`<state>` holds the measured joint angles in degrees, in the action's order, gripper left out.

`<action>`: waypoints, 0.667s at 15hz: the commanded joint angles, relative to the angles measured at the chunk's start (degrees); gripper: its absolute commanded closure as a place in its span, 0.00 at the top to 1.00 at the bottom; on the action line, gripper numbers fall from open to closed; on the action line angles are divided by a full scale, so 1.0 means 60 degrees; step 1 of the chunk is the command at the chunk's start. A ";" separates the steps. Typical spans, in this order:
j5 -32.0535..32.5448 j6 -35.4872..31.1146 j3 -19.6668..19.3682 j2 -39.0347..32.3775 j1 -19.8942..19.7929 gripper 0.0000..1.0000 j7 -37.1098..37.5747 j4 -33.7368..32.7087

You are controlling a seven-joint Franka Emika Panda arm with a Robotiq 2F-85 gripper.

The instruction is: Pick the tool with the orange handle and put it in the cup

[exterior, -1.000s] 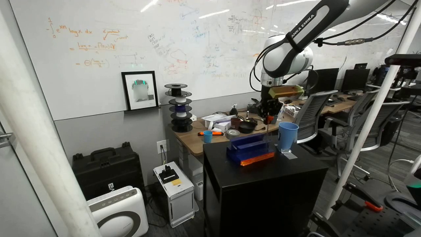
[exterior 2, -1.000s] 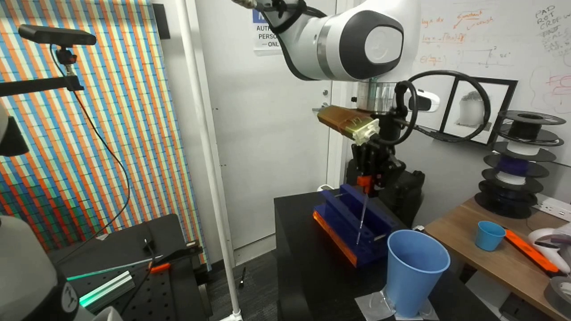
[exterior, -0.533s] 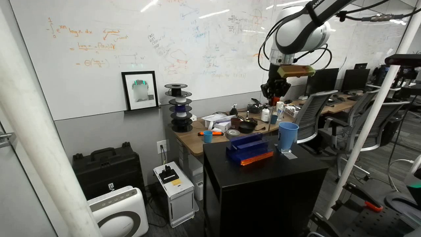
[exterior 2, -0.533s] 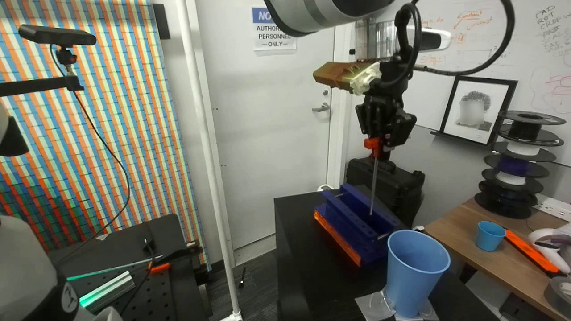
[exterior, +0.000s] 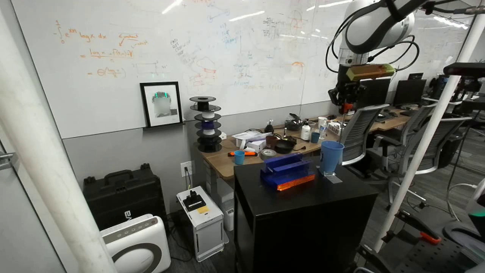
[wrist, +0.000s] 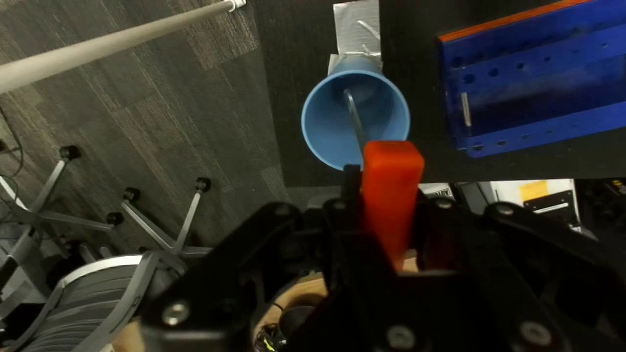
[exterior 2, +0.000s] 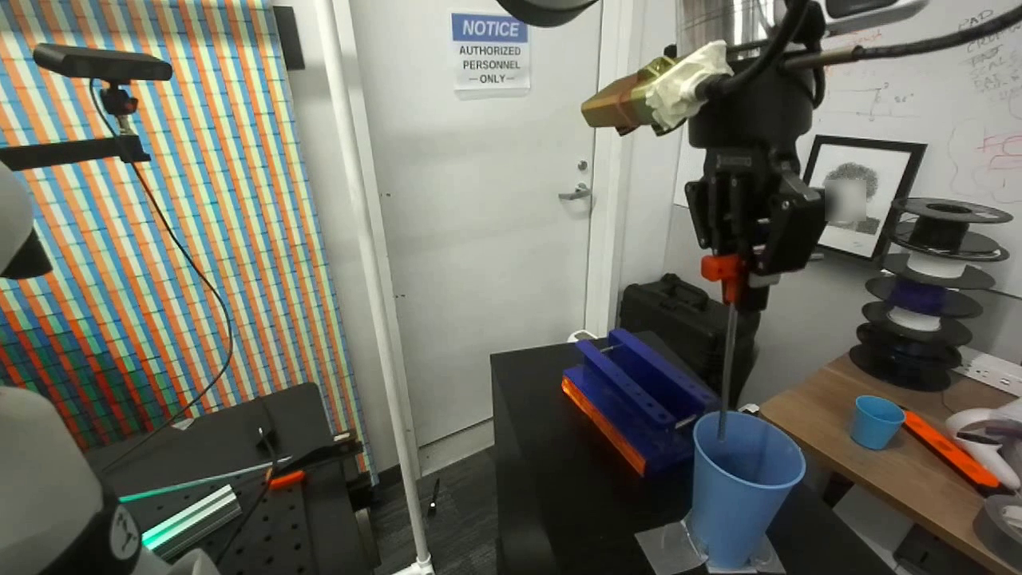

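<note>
A scribbled whiteboard (exterior: 238, 49) backs the room; the black desk (exterior: 314, 195) bears the light-blue cup (exterior 2: 741, 515). My end effector (exterior 2: 739, 276) is closed around the orange-handled tool (wrist: 392, 186), shaft (exterior 2: 728, 359) down at the cup's mouth, perhaps inside; I can't tell. Pick done; lowering and release seem left.

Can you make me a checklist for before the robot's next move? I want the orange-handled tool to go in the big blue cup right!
1. Gripper holding the orange handle: ok, shut on it.
2. Metal shaft pointing down: ok, just a slight lean.
3. Tip lined up with the big blue cup: ok, over its opening in the wrist view.
4. Tip deep inside: cannot tell.
5. Cup upright: ok, with silver tape at its base.
6. Low enough to let go: not ok, I think; the handle is well above the cup.
</note>
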<state>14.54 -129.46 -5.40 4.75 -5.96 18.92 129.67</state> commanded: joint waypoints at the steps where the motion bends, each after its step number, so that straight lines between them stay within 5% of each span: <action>1: 0.0343 -0.0473 -0.0039 -0.0150 -0.0213 0.10 0.0326 0.0203; 7: 0.0207 -0.1510 -0.0037 -0.1202 -0.0088 0.11 0.0295 0.0277; 8: 0.0029 -0.1553 -0.0053 -0.1289 -0.0062 0.43 0.0121 0.0263; 10: -0.0179 -0.1457 -0.0059 -0.1204 -0.0007 0.51 -0.0119 0.0318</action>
<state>15.07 -137.64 -5.62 -3.07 -6.71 19.58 131.65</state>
